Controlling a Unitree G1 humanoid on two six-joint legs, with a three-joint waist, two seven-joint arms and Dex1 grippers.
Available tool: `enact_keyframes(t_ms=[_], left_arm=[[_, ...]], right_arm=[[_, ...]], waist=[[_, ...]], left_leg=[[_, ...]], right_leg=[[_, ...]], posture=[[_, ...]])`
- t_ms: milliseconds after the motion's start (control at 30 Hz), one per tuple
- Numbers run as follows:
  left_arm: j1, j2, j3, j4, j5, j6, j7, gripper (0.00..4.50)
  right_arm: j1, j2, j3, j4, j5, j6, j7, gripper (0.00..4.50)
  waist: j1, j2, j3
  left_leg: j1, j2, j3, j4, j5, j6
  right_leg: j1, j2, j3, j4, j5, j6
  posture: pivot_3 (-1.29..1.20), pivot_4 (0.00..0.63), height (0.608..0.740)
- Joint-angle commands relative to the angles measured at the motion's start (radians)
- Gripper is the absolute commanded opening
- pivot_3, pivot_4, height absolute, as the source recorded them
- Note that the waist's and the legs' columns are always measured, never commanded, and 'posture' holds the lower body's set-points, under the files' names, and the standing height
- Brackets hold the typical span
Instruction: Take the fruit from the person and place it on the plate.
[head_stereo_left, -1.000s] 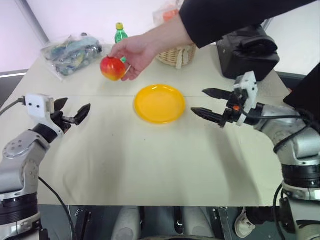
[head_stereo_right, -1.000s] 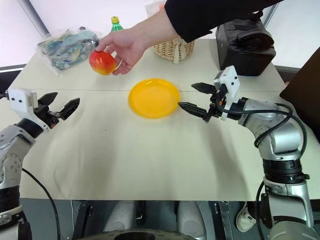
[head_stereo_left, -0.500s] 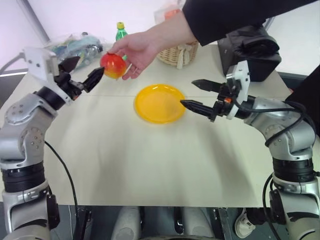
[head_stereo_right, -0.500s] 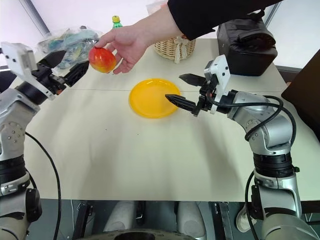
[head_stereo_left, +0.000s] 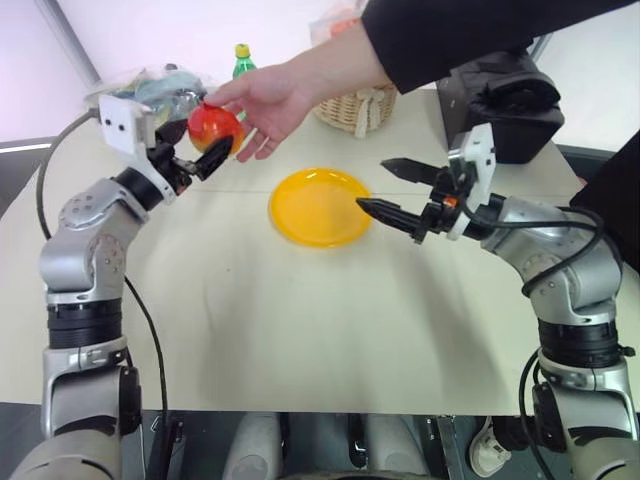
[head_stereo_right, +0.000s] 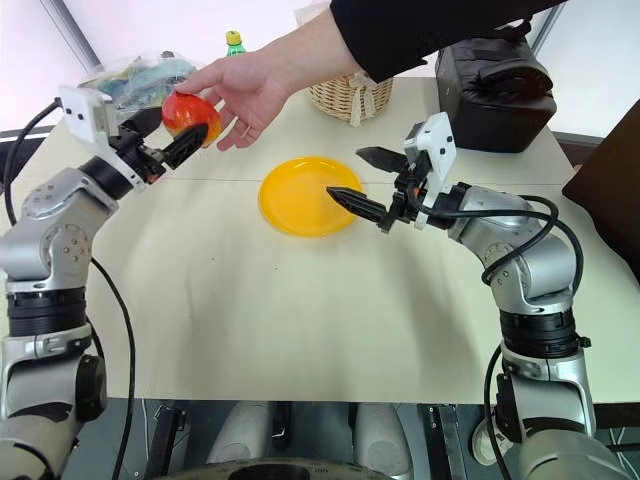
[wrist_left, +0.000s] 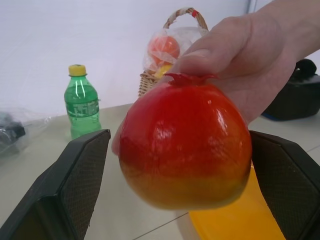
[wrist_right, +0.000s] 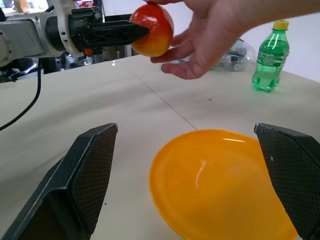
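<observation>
Person's bare hand (head_stereo_left: 268, 100), black sleeve behind it, holds the glossy round red fruit w/ yellow-orange underside (head_stereo_left: 214, 126) up above the beige counter (head_stereo_left: 300, 320), fingertips on top & far side of it. Left claw (head_stereo_left: 205, 148) is raised to the fruit, fingers apart, one on each side of it; in left wrist view the fruit (wrist_left: 185, 145) sits between both black pads w/ a small gap on the left only, so prob. not gripped. Fruit is off to the left of the plain bright yellow round plate (head_stereo_left: 319, 206), which lies flat mid-counter.

Right claw (head_stereo_left: 385, 188) fingers wide apart, hovering level just at the plate's right edge, pointing left across it.

At the counter's far side: woven wicker basket (head_stereo_left: 355, 108) w/ wrapped fruit, green plastic bottle w/ yellow cap (head_stereo_left: 240, 66), clear plastic bag of items (head_stereo_left: 135, 90), black case (head_stereo_left: 500, 100) at far right.
</observation>
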Motion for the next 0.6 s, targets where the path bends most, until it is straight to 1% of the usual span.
enact_keyframes(t_ms=[33,100,167,200,400,500,600], left_arm=[[-0.037,-0.002,-0.005,-0.004,0.006,-0.024,-0.021,4.50],[-0.040,-0.004,-0.009,0.001,0.007,-0.030,-0.028,3.96],[-0.041,-0.006,-0.010,0.001,0.009,-0.034,-0.035,3.23],[-0.041,-0.007,-0.011,-0.001,0.009,-0.035,-0.039,3.06],[-0.037,-0.011,-0.018,0.014,0.021,-0.017,-0.032,3.06],[-0.019,-0.024,-0.071,0.031,0.038,0.012,-0.057,3.06],[-0.059,-0.071,-0.138,0.130,0.102,-0.030,-0.056,3.06]], right_arm=[[-0.004,0.003,-0.021,-0.044,0.004,-0.026,-0.012,4.48],[-0.002,0.003,-0.022,-0.045,0.004,-0.029,-0.016,4.50],[0.000,0.003,-0.022,-0.046,0.005,-0.031,-0.019,4.50],[0.001,0.003,-0.022,-0.046,0.006,-0.033,-0.020,4.50],[0.004,0.001,-0.021,-0.047,0.008,-0.035,-0.023,4.50],[0.002,-0.001,-0.020,-0.045,0.009,-0.034,-0.019,4.50],[0.011,-0.001,-0.020,-0.041,0.002,-0.039,-0.023,4.50]], waist=[[0.000,0.000,0.000],[0.000,0.000,0.000],[0.000,0.000,0.000],[0.000,0.000,0.000],[0.000,0.000,0.000],[0.001,0.000,0.000],[0.005,0.000,0.000]], left_leg=[[0.000,0.000,0.000,0.000,0.000,0.000],[0.000,0.000,0.000,0.000,0.000,0.000],[0.000,0.000,0.000,0.000,0.000,0.000],[0.000,0.000,0.000,0.000,0.000,0.000],[0.000,0.000,0.000,0.000,0.000,0.000],[0.000,0.000,0.000,0.000,0.000,0.000],[0.000,0.000,0.000,0.000,0.000,0.000]], right_leg=[[0.000,0.000,0.000,0.000,0.000,0.000],[0.000,0.000,0.000,0.000,0.000,0.000],[0.000,0.000,0.000,0.000,0.000,0.000],[0.000,0.000,0.000,0.000,0.000,0.000],[0.000,0.000,0.000,0.000,0.000,0.000],[0.000,0.000,0.000,0.000,0.000,0.000],[0.000,0.000,0.000,0.000,0.000,0.000]], posture=[[0.00,0.150,0.740],[0.00,0.150,0.740],[0.00,0.150,0.740],[0.00,0.150,0.740],[0.00,0.150,0.740],[0.00,0.150,0.740],[0.00,0.150,0.740]])
